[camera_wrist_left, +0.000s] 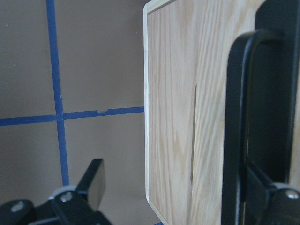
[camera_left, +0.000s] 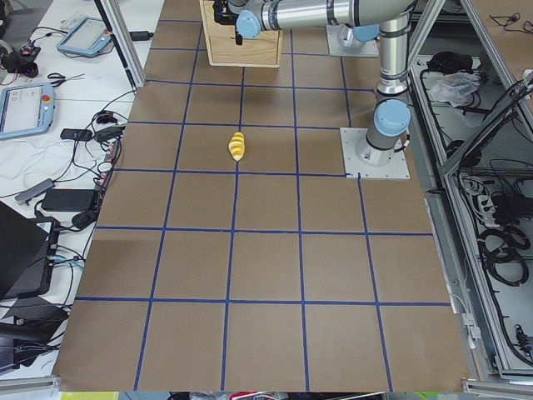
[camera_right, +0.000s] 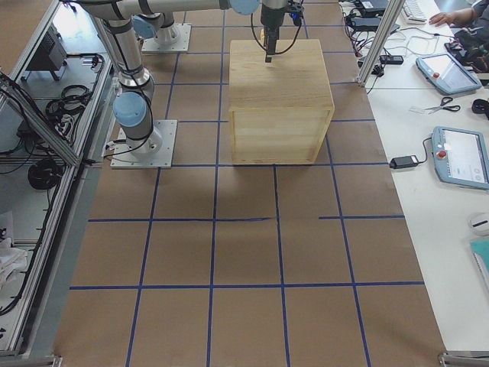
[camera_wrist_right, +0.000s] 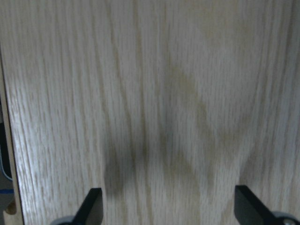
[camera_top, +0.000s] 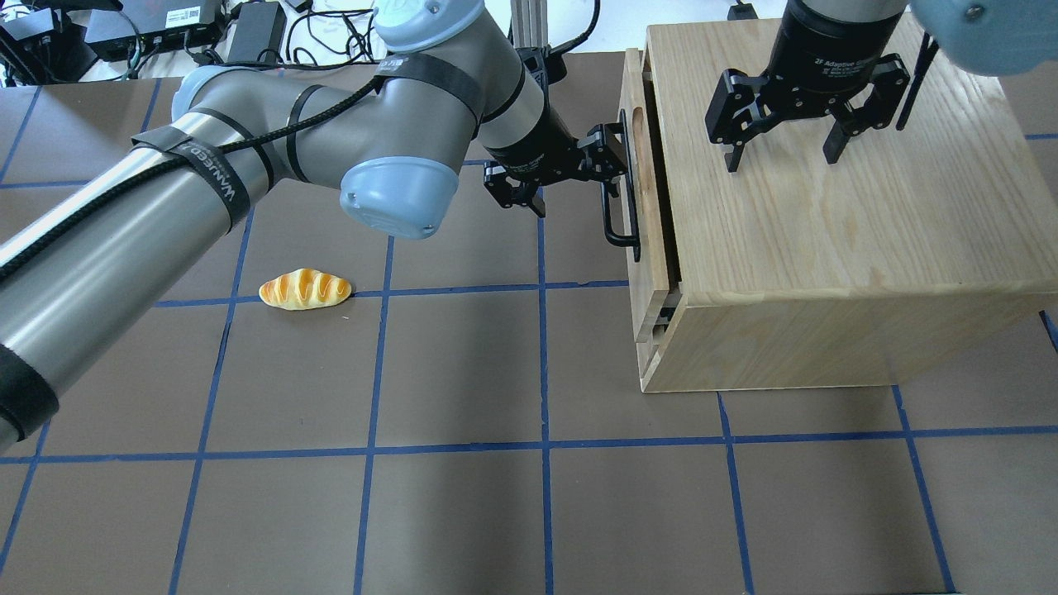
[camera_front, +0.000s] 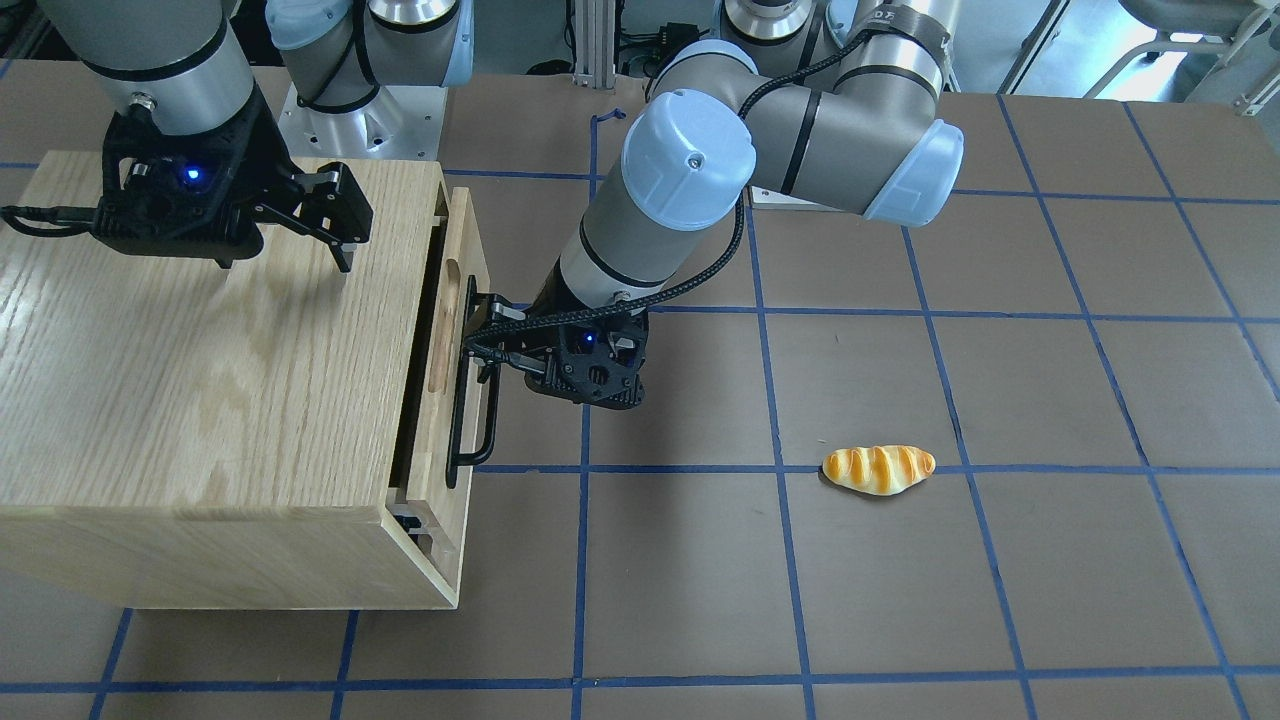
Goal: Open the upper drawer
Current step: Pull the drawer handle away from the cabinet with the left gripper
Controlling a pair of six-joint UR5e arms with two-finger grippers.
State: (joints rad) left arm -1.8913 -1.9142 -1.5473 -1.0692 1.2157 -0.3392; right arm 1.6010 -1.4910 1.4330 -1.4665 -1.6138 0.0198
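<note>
The upper drawer (camera_front: 432, 440) is a pale-wood panel on the cabinet's (camera_front: 200, 380) side, with a slot in its top edge and a black bar handle (camera_front: 490, 420). A narrow dark gap shows between panel and cabinet body. It also shows in the overhead view (camera_top: 649, 264). My left gripper (camera_front: 483, 335) is open at the handle's far end. In the left wrist view, one finger (camera_wrist_left: 265, 187) sits tight against the bar (camera_wrist_left: 234, 117) and the other finger (camera_wrist_left: 93, 180) stands clear. My right gripper (camera_top: 781, 155) is open and empty, just above the cabinet top (camera_wrist_right: 150, 93).
A toy bread roll (camera_front: 878, 469) lies on the brown mat by a blue tape line, well away from the cabinet; it also shows in the overhead view (camera_top: 304, 289). The left arm's elbow (camera_top: 397, 182) hangs over the mat between roll and drawer.
</note>
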